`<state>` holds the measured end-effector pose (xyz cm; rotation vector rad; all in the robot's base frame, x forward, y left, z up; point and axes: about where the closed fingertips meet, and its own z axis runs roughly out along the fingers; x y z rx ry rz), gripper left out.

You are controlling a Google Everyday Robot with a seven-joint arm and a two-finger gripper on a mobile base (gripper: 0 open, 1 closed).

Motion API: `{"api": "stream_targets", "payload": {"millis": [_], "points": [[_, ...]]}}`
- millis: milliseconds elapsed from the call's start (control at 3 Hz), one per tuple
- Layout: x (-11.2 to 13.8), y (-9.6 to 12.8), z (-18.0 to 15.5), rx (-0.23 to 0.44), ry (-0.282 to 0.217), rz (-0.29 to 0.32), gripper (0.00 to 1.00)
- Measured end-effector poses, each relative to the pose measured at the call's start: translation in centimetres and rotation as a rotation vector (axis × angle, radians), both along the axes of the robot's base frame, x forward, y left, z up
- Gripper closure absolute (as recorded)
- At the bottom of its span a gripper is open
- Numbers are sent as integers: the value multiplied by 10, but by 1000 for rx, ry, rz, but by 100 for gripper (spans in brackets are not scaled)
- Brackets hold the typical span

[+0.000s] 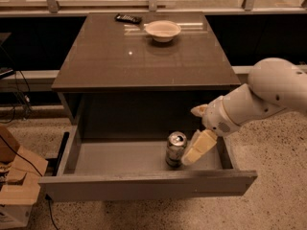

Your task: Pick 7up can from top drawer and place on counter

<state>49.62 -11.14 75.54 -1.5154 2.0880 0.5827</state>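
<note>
The 7up can [175,148] stands upright in the right half of the open top drawer [144,183], its shiny pull-tab top facing up. My gripper [191,136] reaches in from the right on a white arm. It is open. One cream finger [197,147] hangs down just right of the can, close to or touching its side. The other finger [198,110] sticks out higher up, above and to the right of the can. The glossy brown-grey counter [144,61] is the cabinet top behind the drawer.
A white bowl [163,30] and a dark flat remote [128,18] lie at the back of the counter. A cardboard box [17,186] and cables sit on the floor at the left. Speckled floor lies to the right of the cabinet.
</note>
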Motion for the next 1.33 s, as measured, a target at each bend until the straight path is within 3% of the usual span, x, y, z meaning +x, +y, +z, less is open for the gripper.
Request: {"api": "stream_targets", "payload": {"millis": [667, 1000, 1333], "points": [[17, 7, -59, 83, 82, -48, 0], [24, 12, -85, 98, 134, -64, 0], [28, 16, -96, 110, 154, -72, 0]]}}
